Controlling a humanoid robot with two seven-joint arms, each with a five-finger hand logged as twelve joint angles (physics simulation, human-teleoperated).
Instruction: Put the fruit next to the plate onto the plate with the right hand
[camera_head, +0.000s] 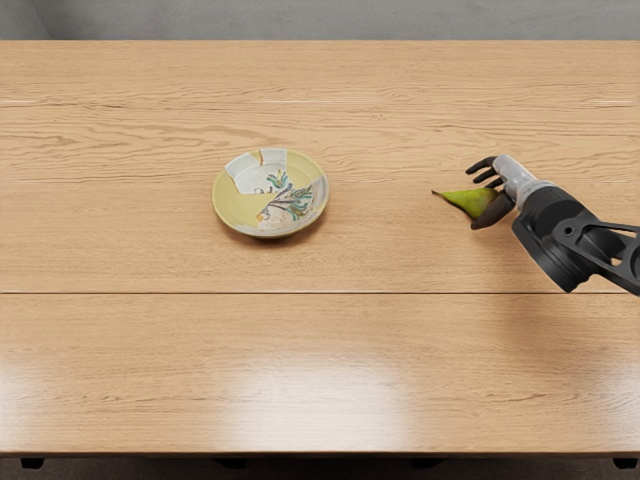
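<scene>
A yellow-green plate (225, 205) with a painted branch and white patches sits left of the table's middle. Well to its right, a green pear (468, 200) lies with its stem end pointing left toward the plate. My right hand (490, 192) comes in from the right edge, and its dark fingers (484, 166) curl around the pear's wide end, above and below it. Whether the pear rests on the wood or is slightly lifted is unclear. The left arm does not show.
The wooden table (320, 350) stretches across the whole view, with its front edge near the bottom. A grey wall strip runs along the top. Bare wood separates the pear from the plate.
</scene>
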